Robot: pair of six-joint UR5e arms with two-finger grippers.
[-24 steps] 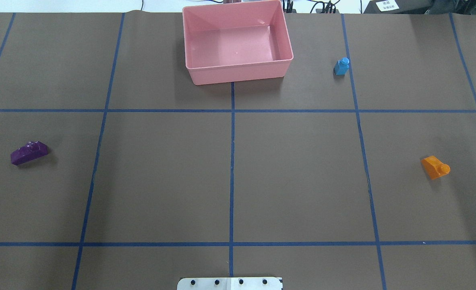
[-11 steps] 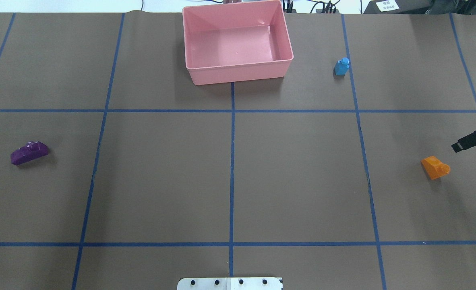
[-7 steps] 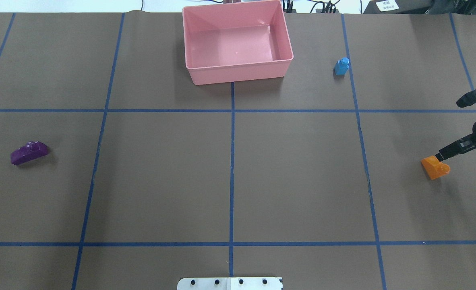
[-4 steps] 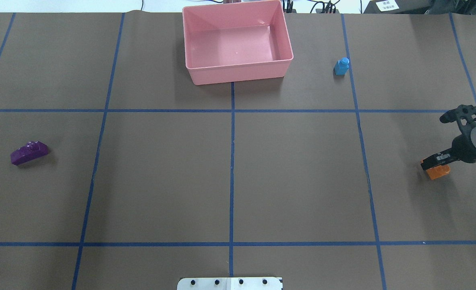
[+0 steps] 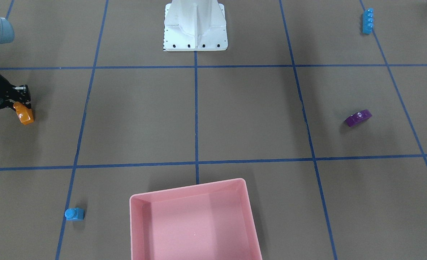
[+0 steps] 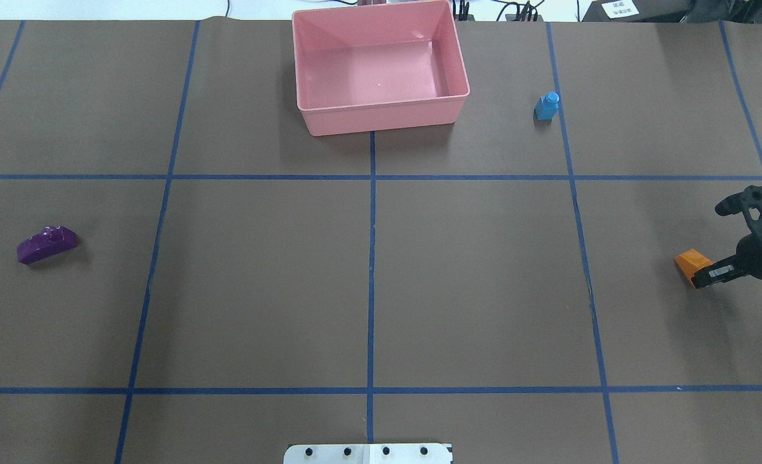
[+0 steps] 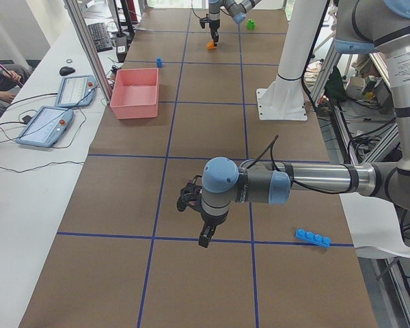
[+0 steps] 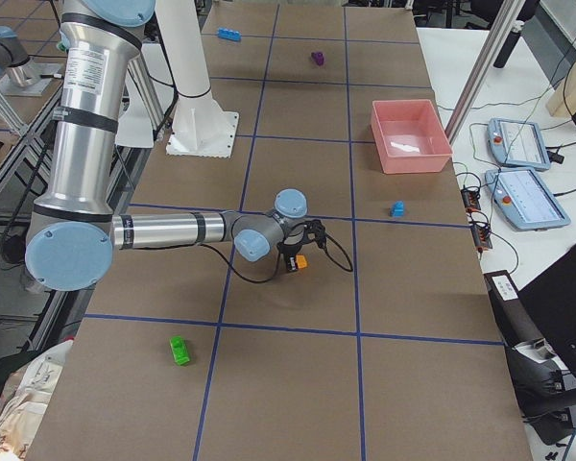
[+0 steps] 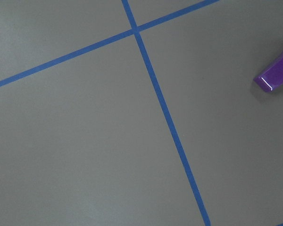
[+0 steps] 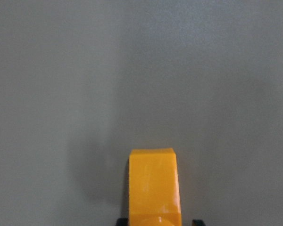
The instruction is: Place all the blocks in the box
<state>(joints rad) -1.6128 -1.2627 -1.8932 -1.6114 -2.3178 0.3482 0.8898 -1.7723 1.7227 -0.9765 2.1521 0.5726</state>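
Note:
My right gripper (image 6: pixel 703 274) is low at the table's right side, and its fingers straddle the stud end of the orange brick (image 6: pixel 689 261). The right wrist view shows the orange brick (image 10: pixel 153 186) between both fingertips and the gripper is half closed and closing. The pink box (image 6: pixel 381 115) stands empty at the far middle. The small blue brick (image 6: pixel 547 106) sits to the right of the box. The purple brick (image 6: pixel 47 243) lies far left. The long blue brick (image 5: pixel 367 21) and the green brick (image 8: pixel 180 350) lie near the robot's side. My left gripper (image 7: pixel 205 239) hovers near the purple brick (image 9: pixel 276 75); it is open.
The white robot base (image 5: pixel 195 29) stands at the near middle edge. Blue tape lines divide the brown table cover (image 6: pixel 471 277) into squares. Tablets and cables (image 7: pixel 48 116) lie beyond the table's far edge.
My right arm came in from the right edge and went down onto the orange brick. The bricks and the box have not moved.

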